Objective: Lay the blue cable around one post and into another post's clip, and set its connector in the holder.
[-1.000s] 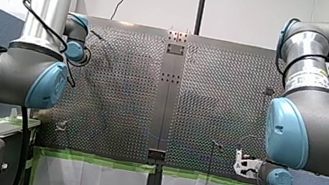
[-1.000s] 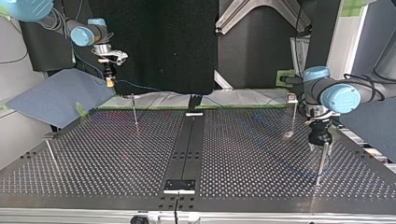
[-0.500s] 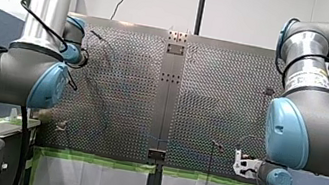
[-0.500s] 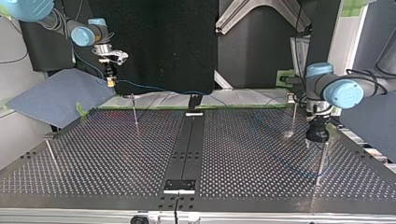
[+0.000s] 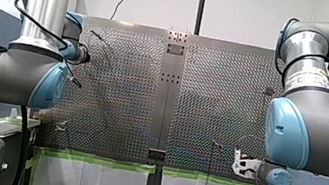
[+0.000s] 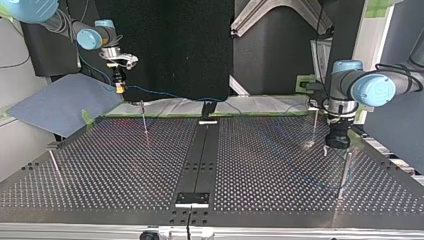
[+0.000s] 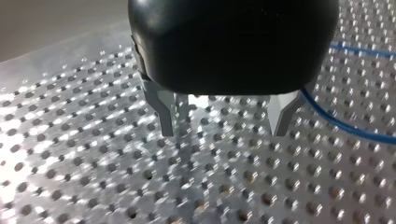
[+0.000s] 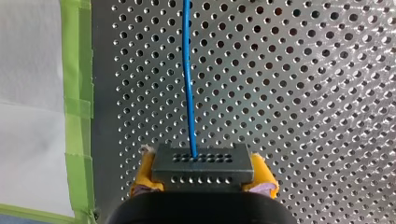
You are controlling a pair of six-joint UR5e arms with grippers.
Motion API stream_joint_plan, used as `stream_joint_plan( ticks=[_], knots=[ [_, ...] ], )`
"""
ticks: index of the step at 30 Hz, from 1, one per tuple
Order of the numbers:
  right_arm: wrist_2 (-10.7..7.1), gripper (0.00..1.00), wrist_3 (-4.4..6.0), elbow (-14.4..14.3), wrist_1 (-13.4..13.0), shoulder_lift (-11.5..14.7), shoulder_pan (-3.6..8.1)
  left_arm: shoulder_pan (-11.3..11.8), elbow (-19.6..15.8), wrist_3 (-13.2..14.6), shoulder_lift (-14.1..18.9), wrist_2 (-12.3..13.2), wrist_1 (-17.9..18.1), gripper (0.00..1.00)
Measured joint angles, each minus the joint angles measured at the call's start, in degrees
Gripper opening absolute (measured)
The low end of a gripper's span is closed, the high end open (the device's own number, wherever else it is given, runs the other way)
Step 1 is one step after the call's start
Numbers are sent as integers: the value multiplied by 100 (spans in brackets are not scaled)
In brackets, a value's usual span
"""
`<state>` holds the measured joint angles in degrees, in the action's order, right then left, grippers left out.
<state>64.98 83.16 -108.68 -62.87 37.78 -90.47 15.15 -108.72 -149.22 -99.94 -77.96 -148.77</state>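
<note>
One pincer (image 8: 204, 173) clamps connector (image 8: 201, 163)

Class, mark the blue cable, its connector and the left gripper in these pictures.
blue cable (image 8: 188, 70), right wrist view, middle of its straight run.
connector (image 8: 201, 163), right wrist view, centre of its dark perforated face.
left gripper (image 7: 223, 133), left wrist view, midway between its fingertips.

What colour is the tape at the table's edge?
Green tape, clearest in the right wrist view.
</note>
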Motion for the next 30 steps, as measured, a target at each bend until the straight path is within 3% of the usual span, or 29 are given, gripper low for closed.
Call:
stream_joint_plan(
  ticks=[10, 18, 30],
  knots=[
    [-31, 0, 0, -1, 2, 1, -7, -32, -161, -512, 7, 464, 433, 100],
    [-37, 0, 0, -2, 2, 1, -17, -4, -348, -895, 6, 483, 711, 100],
    [-61, 0, 0, -1, -13, 0, -25, -22, -894, -1523, -9, 420, 1310, 100]
  ],
)
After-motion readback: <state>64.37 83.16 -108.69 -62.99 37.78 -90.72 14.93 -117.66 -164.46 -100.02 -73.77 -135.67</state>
